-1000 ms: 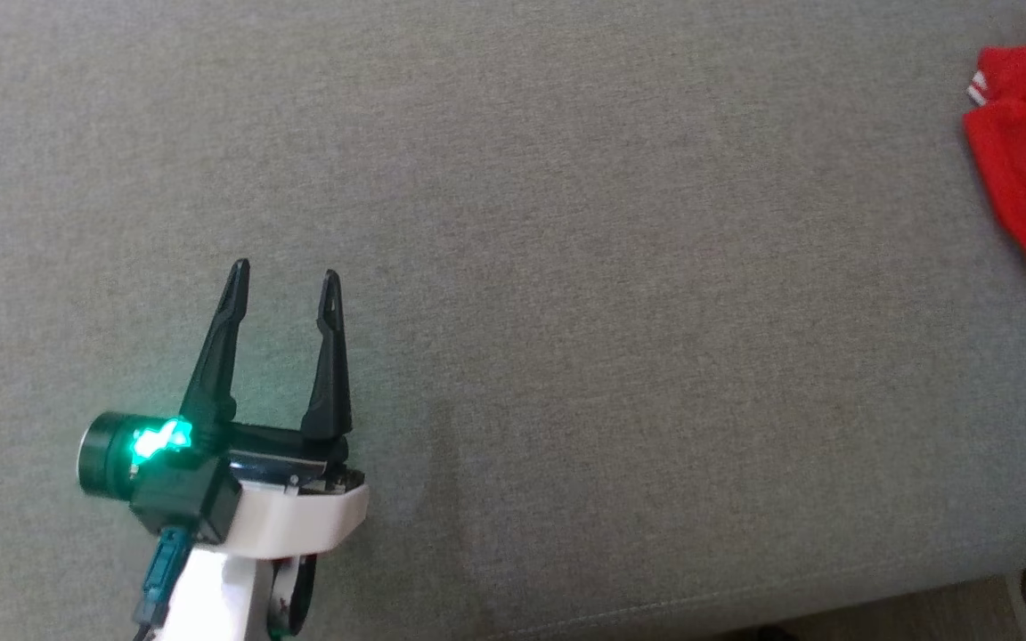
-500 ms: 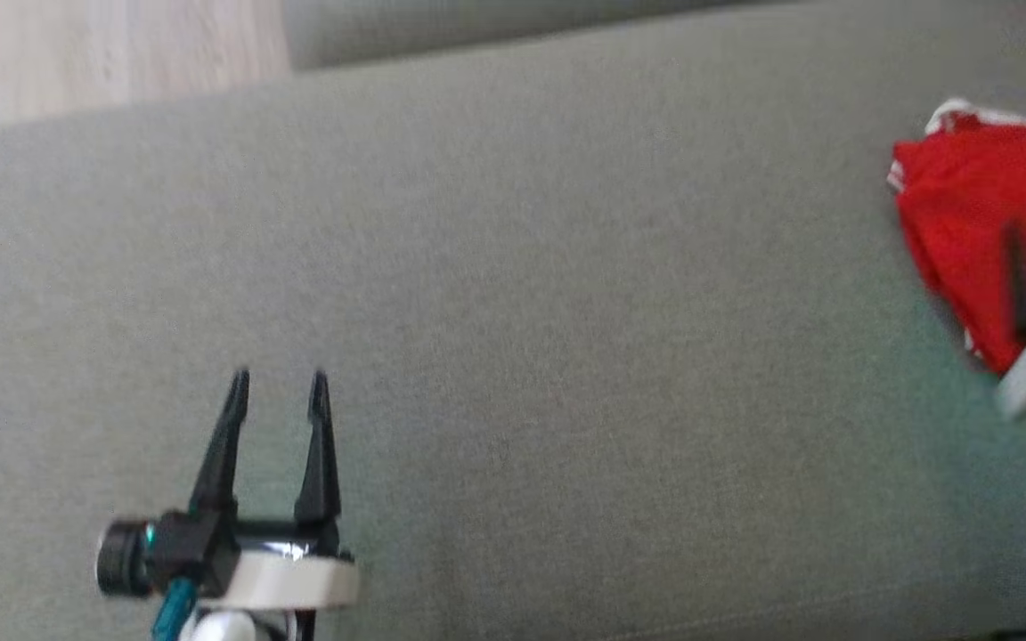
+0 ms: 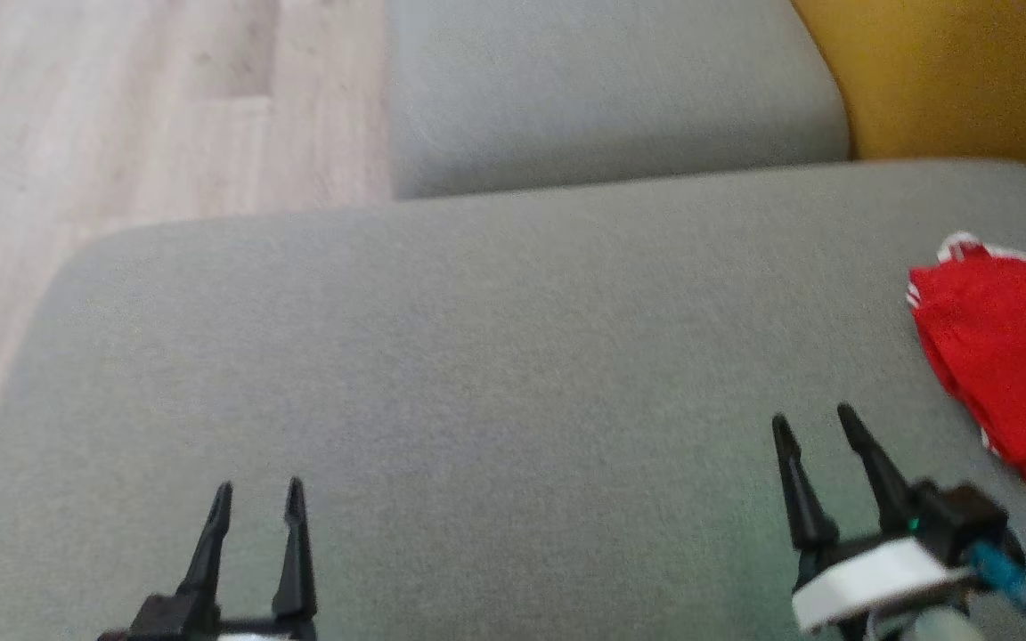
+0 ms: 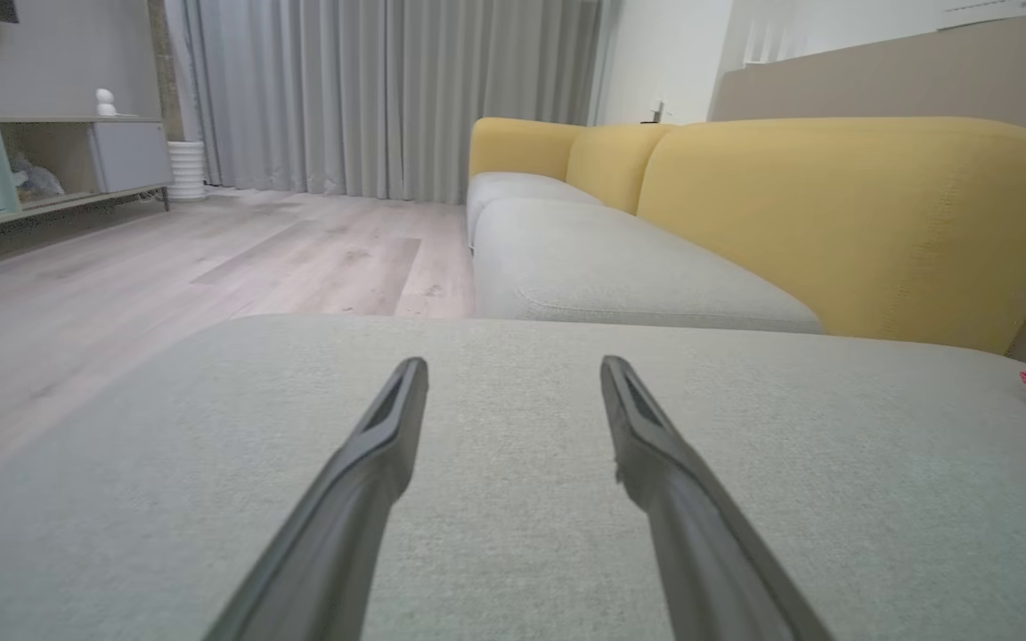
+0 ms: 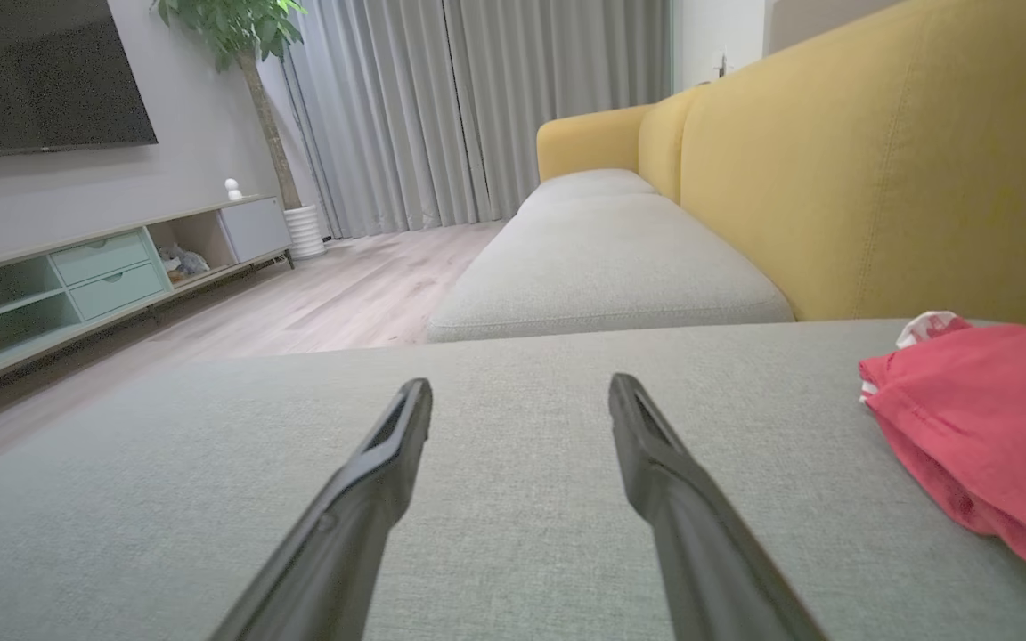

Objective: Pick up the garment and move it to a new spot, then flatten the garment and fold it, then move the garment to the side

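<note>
**Head view.** The grey seat (image 3: 477,356) carries one item, the red garment (image 3: 1003,356). It is white-trimmed, lies in layers at the seat's right edge, and sits toward the far right corner below the yellow backrest (image 3: 967,80). The left gripper (image 3: 259,488) stands over the near edge, left part, with its fingers spread and nothing between them. The right gripper (image 3: 811,417) stands over the near edge, right part, also spread and empty. It is near the garment but apart from it. A second cushion (image 3: 611,89) adjoins the far edge. Wood floor (image 3: 121,107) lies beyond the left edge.

**Left wrist view.** The fingers stand apart with bare seat between them. Whether the tips touch the fabric cannot be told. The garment shows as a small red strip at the right edge, well apart from this gripper. Curtains (image 4: 370,89) and a cabinet (image 4: 32,160) stand across the floor.

**Right wrist view.** The fingers stand apart, gripping nothing. The garment lies on the seat to their right, apart from them and close under the backrest. A television (image 5: 32,71) hangs above the cabinet.
</note>
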Controlling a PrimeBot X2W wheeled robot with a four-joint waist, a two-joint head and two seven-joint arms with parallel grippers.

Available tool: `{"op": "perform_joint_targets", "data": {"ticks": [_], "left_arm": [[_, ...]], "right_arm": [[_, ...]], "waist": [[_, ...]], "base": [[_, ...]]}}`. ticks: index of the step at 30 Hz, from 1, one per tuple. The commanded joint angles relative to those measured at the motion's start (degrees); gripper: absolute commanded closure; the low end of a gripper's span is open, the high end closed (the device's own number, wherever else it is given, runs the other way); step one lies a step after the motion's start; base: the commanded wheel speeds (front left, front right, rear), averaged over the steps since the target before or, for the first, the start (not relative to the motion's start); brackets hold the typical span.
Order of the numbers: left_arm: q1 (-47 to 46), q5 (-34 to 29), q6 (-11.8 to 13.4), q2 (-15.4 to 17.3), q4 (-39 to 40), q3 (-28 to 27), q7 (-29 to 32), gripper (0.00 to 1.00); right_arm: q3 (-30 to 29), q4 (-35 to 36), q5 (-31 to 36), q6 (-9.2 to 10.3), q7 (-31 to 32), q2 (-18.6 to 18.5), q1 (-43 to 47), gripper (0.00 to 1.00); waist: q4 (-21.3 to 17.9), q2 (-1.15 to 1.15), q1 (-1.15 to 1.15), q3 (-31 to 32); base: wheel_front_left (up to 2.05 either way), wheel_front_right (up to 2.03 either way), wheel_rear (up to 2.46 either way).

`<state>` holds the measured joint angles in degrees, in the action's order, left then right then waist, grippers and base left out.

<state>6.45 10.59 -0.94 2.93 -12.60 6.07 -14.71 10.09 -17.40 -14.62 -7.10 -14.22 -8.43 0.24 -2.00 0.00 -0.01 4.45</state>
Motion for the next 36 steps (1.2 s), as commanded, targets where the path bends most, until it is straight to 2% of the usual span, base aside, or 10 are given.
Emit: {"op": "perform_joint_targets", "data": {"ticks": [1, 6, 12, 27, 28, 32, 36], "left_arm": [[-0.77, -0.56, 0.33, -0.04, 2.10, -2.65, -0.29, 0.00], [1.92, -1.93, -0.01, -0.04, 4.04, -3.43, -0.29, 0.00], [3.81, -2.65, -0.03, -0.05, 4.72, -4.10, -0.29, 0.00], [4.46, -2.52, 0.13, -0.05, 3.93, -4.19, -0.29, 0.00], [6.44, -2.59, -0.07, 0.03, 2.17, -2.42, 0.00, 1.00], [7.50, -2.49, -0.09, -0.04, -1.31, -2.33, 0.08, 1.00], [6.59, 0.11, -0.29, -0.04, -1.62, -2.91, 0.99, 1.00]], "right_arm": [[-0.50, 4.17, 3.20, -0.39, -0.75, 1.39, 1.62, 0.00], [-4.14, 7.66, 8.49, -0.39, -0.76, 4.06, 7.06, 0.00], [-7.59, 8.23, 10.09, -0.39, -0.77, 5.19, 9.65, 0.00], [-6.10, 7.83, 11.14, -0.39, -0.77, 5.50, 9.78, 0.00], [-7.47, 6.11, 10.68, 0.00, -0.01, 5.84, 12.28, 1.00], [-7.35, 2.85, 10.53, 0.01, 0.12, 5.84, 13.20, 1.00], [-7.48, 2.99, 7.60, 0.00, 0.62, 5.75, 12.67, 1.00]], "waist": [[1.98, 0.00, 0.01, 2.65], [2.21, 0.00, 0.01, 3.79], [1.67, 0.00, 0.01, 4.25], [0.71, 0.00, 0.01, 4.49], [0.69, 0.00, 0.01, 4.49], [0.62, 0.00, 0.01, 4.49], [0.67, 0.00, 0.01, 4.19]], "base": [[0.00, 0.00, 0.00], [0.00, 0.00, 0.00], [0.00, 0.00, 0.00], [0.00, 0.00, 0.00], [0.00, 0.00, 0.00], [0.00, 0.00, 0.00], [0.00, 0.00, 0.00]]}}
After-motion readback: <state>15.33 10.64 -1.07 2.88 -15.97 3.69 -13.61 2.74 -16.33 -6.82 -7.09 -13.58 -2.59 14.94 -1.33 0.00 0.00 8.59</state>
